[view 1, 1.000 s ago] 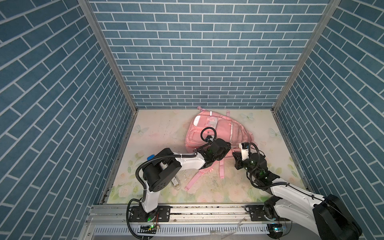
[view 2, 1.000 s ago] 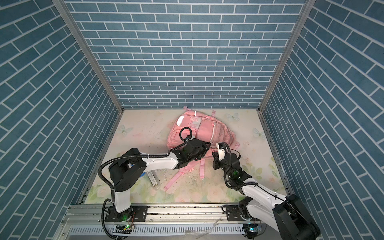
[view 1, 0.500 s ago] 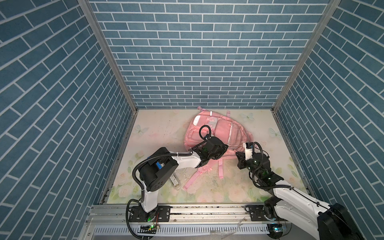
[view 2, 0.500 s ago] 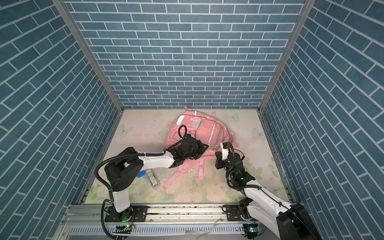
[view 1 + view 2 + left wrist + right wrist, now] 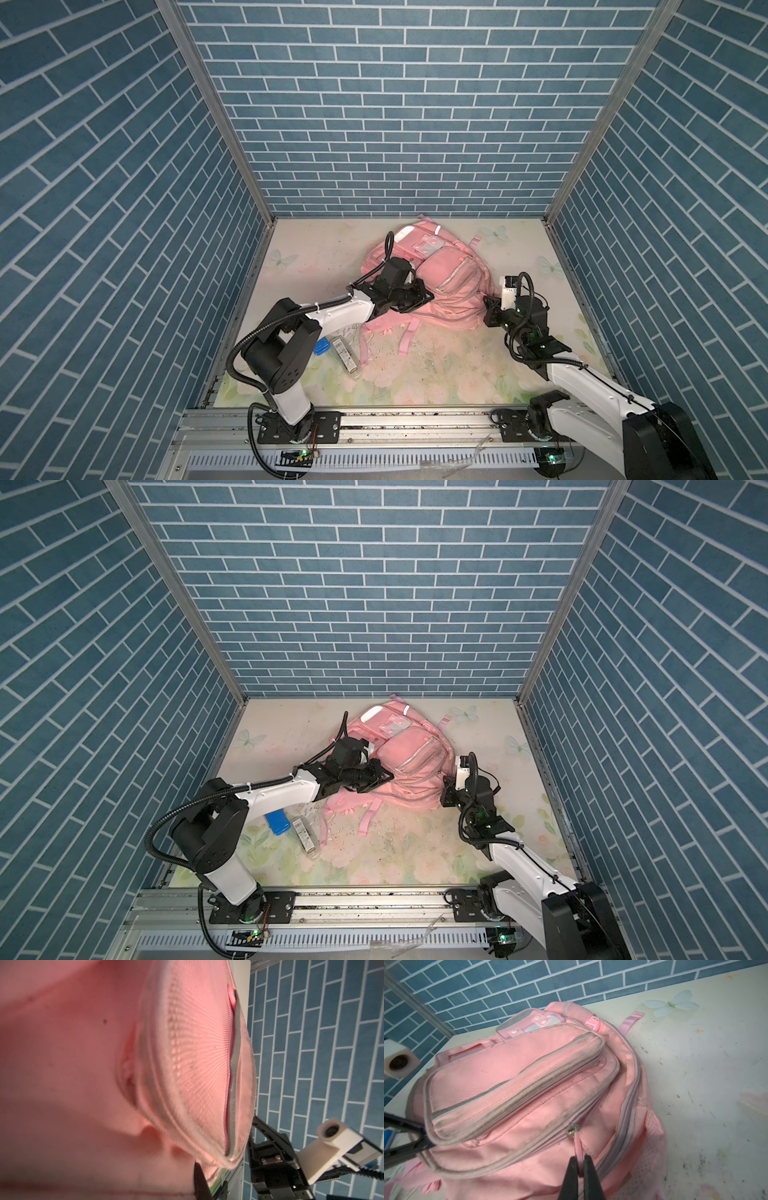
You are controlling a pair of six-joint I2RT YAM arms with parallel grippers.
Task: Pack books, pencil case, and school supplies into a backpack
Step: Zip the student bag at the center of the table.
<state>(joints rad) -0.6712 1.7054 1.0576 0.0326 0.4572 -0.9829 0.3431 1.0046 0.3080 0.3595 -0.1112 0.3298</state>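
– Backpack (image 5: 451, 278) packed yet?
– Hardly begun, by the look of it. Lies front-up on the desk (image 5: 457, 374), toward the back wall, with no compartment seen open.
– And the grip?
– Closed on both arms: right fingers (image 5: 570, 1174) pinched tight on the pink zipper pull (image 5: 577, 1145) of a front compartment; left fingers (image 5: 404, 1152) shut at the corner of the front pocket (image 5: 508, 1068), seemingly nipping its rim, though hard to say for certain.
– Left to do?
– Nearly all of it: draw a zip open, then load. Blue boxy item (image 5: 277, 823) and clear labelled case (image 5: 306, 840) waiting on the desk beside the left arm's base, apart from the backpack. No book or calculator in view.
– Surface and room?
– Pale floral print with butterflies, scuffed and gritty, specks thickest near the pink straps (image 5: 365, 816). Blue brick-pattern walls on three sides, metal posts in the corners, an aluminium rail along the front bearing both arm bases.
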